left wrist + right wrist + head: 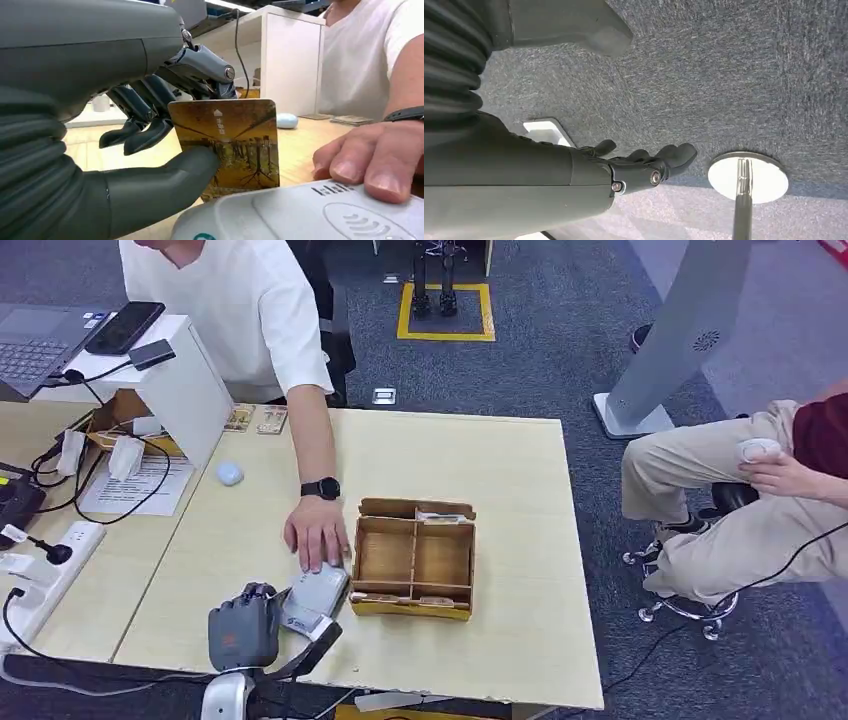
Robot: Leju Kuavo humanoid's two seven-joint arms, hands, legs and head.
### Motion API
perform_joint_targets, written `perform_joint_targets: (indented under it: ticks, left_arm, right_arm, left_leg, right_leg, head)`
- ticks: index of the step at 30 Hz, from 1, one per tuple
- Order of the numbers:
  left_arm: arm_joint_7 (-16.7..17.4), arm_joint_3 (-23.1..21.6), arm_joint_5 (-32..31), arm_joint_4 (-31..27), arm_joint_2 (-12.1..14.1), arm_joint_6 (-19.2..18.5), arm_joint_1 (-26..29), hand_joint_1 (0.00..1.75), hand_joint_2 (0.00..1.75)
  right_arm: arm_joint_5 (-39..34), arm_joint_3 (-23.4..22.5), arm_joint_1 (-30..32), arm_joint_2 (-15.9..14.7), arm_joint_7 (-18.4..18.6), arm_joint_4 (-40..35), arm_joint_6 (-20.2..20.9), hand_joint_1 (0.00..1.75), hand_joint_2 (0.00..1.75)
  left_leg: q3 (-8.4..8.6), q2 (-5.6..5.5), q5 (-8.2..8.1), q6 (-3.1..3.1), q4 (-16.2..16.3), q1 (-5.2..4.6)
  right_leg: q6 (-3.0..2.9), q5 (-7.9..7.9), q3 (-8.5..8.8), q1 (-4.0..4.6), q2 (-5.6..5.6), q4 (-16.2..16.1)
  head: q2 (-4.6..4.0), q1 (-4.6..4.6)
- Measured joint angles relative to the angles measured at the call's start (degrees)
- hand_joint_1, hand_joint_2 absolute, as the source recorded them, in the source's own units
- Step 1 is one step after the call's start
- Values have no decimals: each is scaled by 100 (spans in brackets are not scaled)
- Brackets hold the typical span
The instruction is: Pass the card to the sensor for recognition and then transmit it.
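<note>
Pale wooden table [520,490], carpeted floor beyond. Card [227,145] pinched upright in left hand [150,125], face toward reader [310,215] for scanning. Reader steadied by person's hand [316,532]. Right hand [644,162] hanging loose, fingers apart, holding nothing.

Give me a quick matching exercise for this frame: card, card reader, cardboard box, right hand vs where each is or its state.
Things:
1. card
2. card reader
3. cardboard box
4. right hand

States:
A. open, hanging over the carpet
B. under a person's fingers on the table
C. pinched by the left hand
D. standing beside the reader, compartments empty

Pairs: 1-C, 2-B, 3-D, 4-A
</note>
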Motion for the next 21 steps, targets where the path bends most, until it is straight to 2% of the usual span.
perform_joint_targets:
  ticks: [3,5,8,14,21]
  left_arm:
    - [44,-2,15,-80,-7,7,11,175,175]
    - [-20,0,13,-410,-2,7,110,175,175]
    - [-249,-2,11,-1389,-4,7,292,175,175]
    - [-490,-2,9,-2811,-22,4,349,175,175]
    - [-551,-2,9,-3340,-70,0,391,175,175]
  right_arm:
    - [-9,0,1,2,-13,2,0,0,175]
    - [-22,0,5,2,-57,2,0,0,175]
    - [-83,0,19,2,-131,2,0,0,175]
    - [-155,0,37,2,-219,2,0,0,175]
    - [-170,-4,60,7,-225,2,0,0,175]
  left_leg:
    - [1,0,0,0,0,0]
    - [0,1,0,0,0,1]
    - [-2,0,1,-1,0,1]
    - [-2,0,0,0,0,0]
    - [-2,0,0,0,0,0]
  right_leg:
    - [0,0,1,0,0,0]
    - [0,0,-1,1,1,0]
    - [0,0,-3,1,0,0]
    - [0,0,-3,0,1,0]
    - [0,0,-3,0,1,0]
  head:
    - [-2,0]
    - [0,0]
    - [0,2]
    - [-2,0]
    - [-2,0]
